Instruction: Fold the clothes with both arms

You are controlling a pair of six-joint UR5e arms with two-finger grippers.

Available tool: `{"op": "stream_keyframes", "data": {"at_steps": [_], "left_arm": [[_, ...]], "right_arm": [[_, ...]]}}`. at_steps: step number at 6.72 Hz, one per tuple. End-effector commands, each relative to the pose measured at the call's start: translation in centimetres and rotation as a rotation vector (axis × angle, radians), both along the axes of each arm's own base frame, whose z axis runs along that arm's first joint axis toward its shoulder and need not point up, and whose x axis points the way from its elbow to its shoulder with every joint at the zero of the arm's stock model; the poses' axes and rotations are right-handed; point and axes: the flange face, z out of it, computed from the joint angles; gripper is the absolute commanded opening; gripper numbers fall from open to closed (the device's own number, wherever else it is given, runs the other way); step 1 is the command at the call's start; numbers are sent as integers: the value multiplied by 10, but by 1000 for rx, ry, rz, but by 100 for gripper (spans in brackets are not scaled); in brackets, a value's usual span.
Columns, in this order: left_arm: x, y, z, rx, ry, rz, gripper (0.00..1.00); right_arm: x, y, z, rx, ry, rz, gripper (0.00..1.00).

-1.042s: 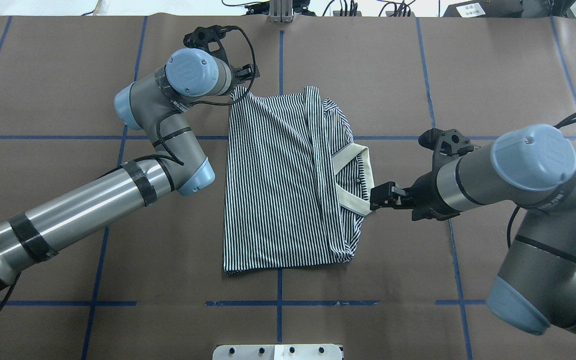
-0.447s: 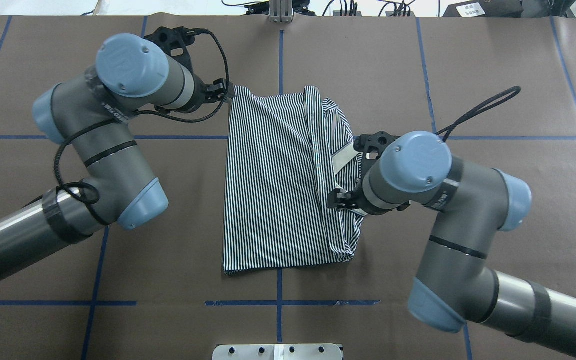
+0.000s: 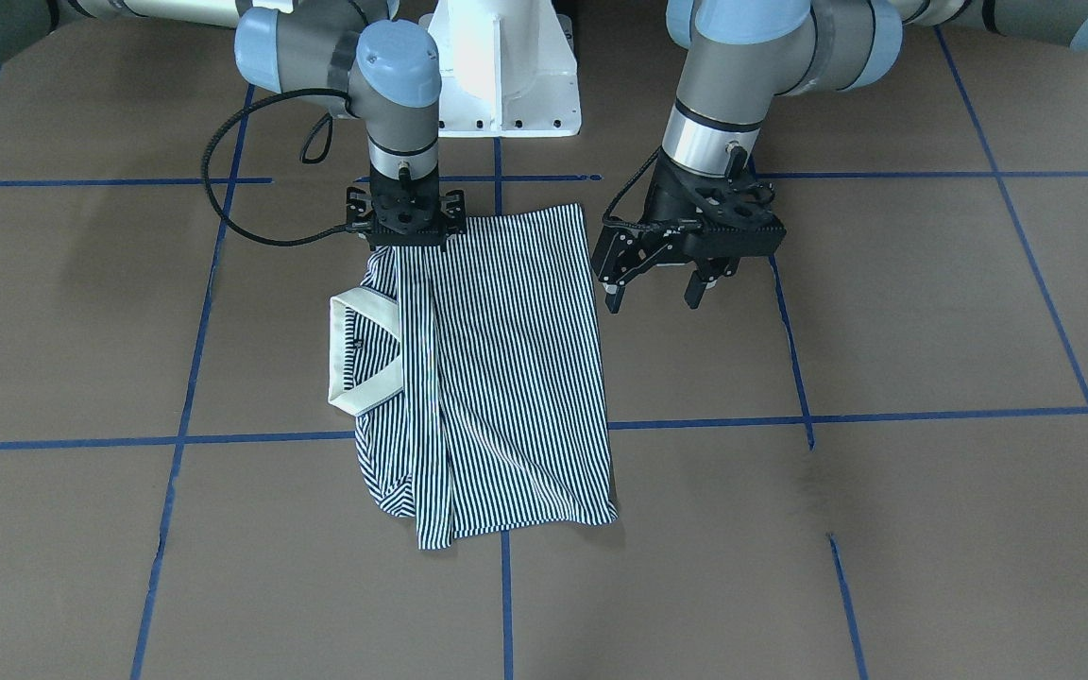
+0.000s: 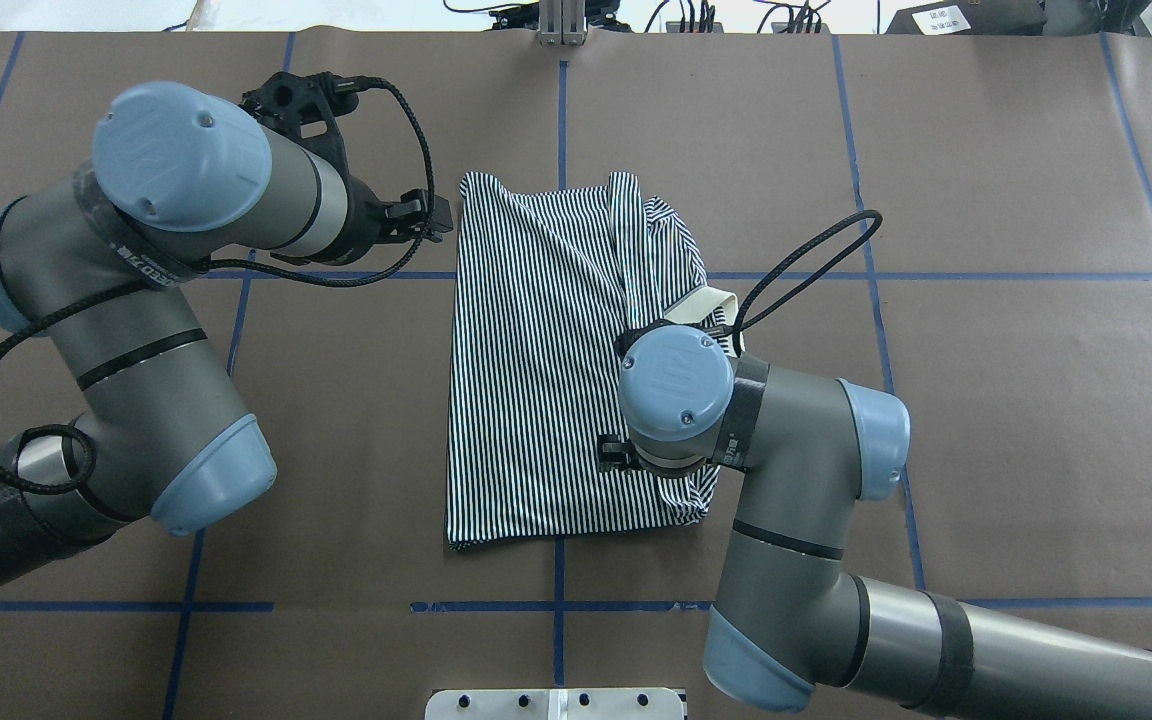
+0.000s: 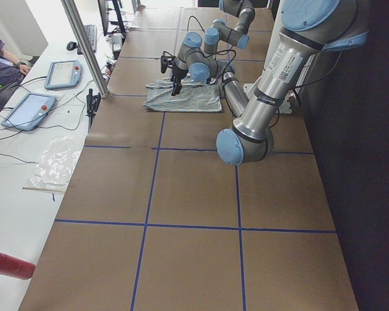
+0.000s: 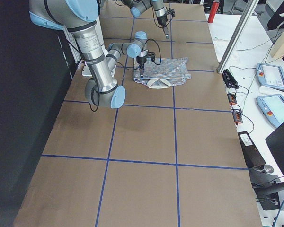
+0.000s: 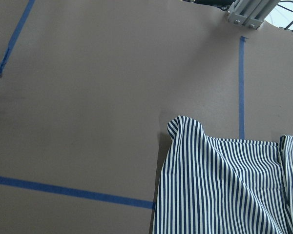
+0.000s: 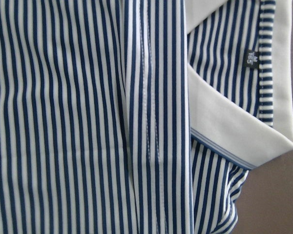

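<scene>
With the half-folded shirt [image 4: 536, 380] laid on the desk [image 4: 936, 150], left jaws spread empty beside its far corner and right jaws, also open, down on its near edge, the folds could be dragged askew if one layer alone is pinched.

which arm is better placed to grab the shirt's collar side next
Right, probably: the right gripper is over the shirt near its collar, while the left gripper hangs open beyond the opposite edge.

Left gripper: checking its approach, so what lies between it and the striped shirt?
Only a narrow strip of bare brown table cover separates the open left gripper from the shirt, as the front-facing view shows.
</scene>
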Motion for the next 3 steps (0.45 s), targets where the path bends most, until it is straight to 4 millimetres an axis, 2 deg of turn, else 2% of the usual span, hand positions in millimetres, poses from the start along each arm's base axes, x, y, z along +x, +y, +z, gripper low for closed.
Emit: {"op": "stream_keyframes", "data": {"at_steps": [1,3], "left_arm": [[-1,3,-3,-2,7,4,100],[0,5,-3,-5,11,10,100]], "right_arm": [[-5,7,12,18,82,-86,100],[-5,7,25,16,118,-117,100]]}}
